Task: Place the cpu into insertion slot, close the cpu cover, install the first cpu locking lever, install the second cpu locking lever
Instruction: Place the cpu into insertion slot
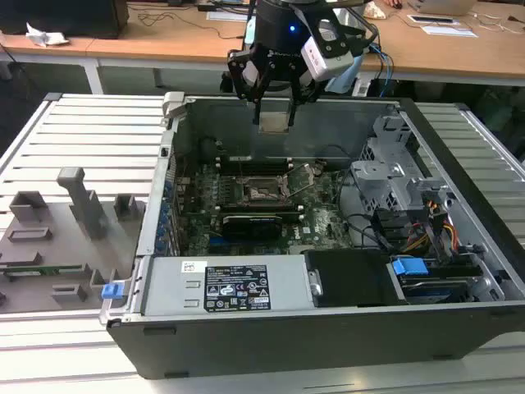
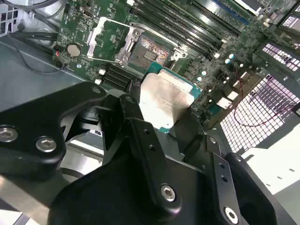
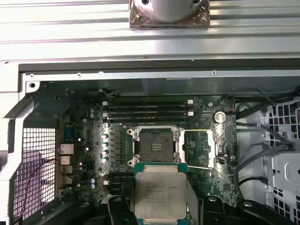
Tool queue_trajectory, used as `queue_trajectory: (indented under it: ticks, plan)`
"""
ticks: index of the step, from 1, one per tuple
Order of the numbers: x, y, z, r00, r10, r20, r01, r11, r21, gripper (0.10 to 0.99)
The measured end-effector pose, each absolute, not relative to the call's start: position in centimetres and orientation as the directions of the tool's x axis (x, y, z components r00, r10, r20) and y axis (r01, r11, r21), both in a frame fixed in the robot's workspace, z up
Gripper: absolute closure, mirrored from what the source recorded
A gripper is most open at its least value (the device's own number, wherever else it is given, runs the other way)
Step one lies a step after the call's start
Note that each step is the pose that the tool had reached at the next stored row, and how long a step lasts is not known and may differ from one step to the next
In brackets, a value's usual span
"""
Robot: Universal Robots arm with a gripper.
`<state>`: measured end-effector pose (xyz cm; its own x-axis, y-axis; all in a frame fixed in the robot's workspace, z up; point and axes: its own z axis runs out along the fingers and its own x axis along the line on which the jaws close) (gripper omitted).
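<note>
The gripper [image 1: 274, 112] pinches the cpu [image 3: 160, 192] by opposite edges, above the insertion slot [image 3: 156, 146]. The chip looks light, stiff and fragile underneath.

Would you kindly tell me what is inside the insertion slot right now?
The insertion slot shows its dark pin grid bare, with the cpu cover swung open beside it. The cpu, held in the gripper above, covers the slot's near rim in the first wrist view.
</note>
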<state>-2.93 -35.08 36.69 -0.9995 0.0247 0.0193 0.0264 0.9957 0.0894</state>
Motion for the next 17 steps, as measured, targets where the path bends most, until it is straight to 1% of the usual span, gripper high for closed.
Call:
queue_trajectory:
  ticks: [17]
  plan:
    - [-2.93,-35.08,36.69,-0.998,0.063,0.019,0.064,0.994,0.089,0.553]
